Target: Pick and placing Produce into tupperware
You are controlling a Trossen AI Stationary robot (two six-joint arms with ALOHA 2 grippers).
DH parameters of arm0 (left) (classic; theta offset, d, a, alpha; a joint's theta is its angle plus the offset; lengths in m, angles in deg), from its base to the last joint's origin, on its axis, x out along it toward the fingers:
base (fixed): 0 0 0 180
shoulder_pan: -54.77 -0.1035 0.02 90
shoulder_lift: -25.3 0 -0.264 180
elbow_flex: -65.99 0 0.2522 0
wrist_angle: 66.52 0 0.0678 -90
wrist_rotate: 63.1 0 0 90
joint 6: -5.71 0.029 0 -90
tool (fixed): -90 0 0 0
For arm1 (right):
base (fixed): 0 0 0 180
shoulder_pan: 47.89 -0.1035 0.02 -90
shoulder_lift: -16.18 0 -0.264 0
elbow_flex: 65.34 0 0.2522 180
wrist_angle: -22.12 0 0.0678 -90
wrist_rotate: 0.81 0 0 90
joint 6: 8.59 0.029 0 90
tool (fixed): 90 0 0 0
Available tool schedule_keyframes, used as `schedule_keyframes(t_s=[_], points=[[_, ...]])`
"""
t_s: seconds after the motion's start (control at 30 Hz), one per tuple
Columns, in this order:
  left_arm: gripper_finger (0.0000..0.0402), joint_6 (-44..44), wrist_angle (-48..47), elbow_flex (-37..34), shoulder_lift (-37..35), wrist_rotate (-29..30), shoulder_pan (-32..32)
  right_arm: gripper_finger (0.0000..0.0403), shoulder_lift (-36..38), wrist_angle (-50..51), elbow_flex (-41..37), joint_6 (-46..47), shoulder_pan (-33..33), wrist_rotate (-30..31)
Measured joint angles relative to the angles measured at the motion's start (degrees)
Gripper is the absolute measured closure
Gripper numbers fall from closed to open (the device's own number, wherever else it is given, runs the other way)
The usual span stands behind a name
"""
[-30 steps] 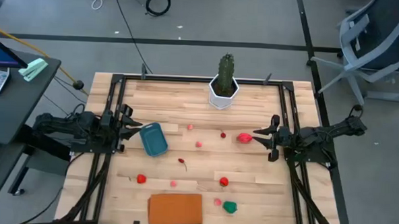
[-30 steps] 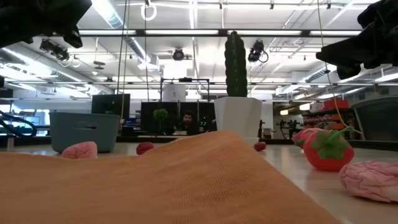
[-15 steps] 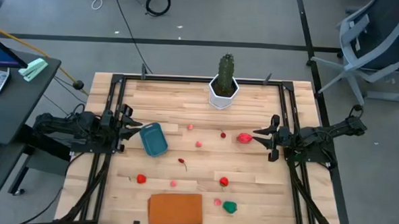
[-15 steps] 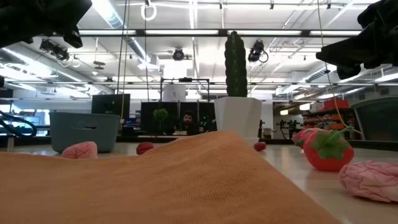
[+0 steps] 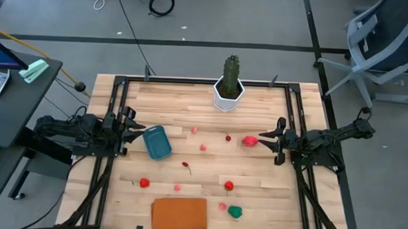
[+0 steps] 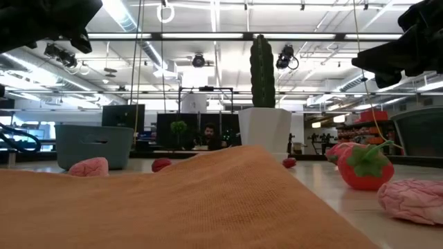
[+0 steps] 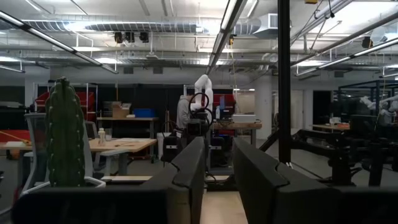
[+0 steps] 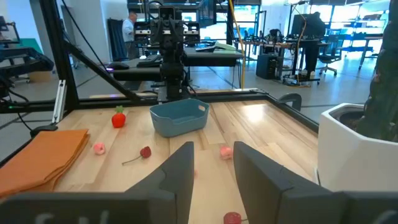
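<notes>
So you're at the start line: both arms parked at the desk's [image 5: 260, 103] side edges, nothing picked yet. Your left hand [image 5: 136, 129] sits at centre left of the overhead frame, fingers slightly parted with a narrow gap and pinching nothing. Your right hand [image 5: 272, 139] mirrors it at centre right, fingers likewise a little apart and empty.

The teal tupperware [image 5: 157, 141] lies just beside your left hand, tilted askew, and it looks empty. The produce is scattered across the middle and lower part of the overhead frame: a big red strawberry [image 5: 250, 141] just off your right hand, a small red piece [image 5: 228, 137] and two small pink pieces [image 5: 203, 147] near centre, a cherry with a stem [image 5: 186, 165], a red strawberry [image 5: 144, 183] at lower left, another red one [image 5: 228, 186] at lower centre, and a green piece [image 5: 235, 212] beside the orange cloth [image 5: 179, 213].

Watch these risks. Your left hand starts so close to the tupperware that a careless swing could shove it. Those tiny pieces will likely roll or squirt out if you close off-centre. Going for the green piece, you could snag the cloth's edge. Keep clear of the cactus [image 5: 230, 73] in its white pot [image 5: 227, 100] at upper centre.
</notes>
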Motion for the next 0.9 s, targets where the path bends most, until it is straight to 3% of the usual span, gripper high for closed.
schedule_keyframes(t_s=[0.9], points=[[0.0317, -1.5, 0.79, 0.02, 0.0, 0.0, 0.0, 0.0282, -0.01, -0.2, 0.01, -2.1, 0.02, 0.19]])
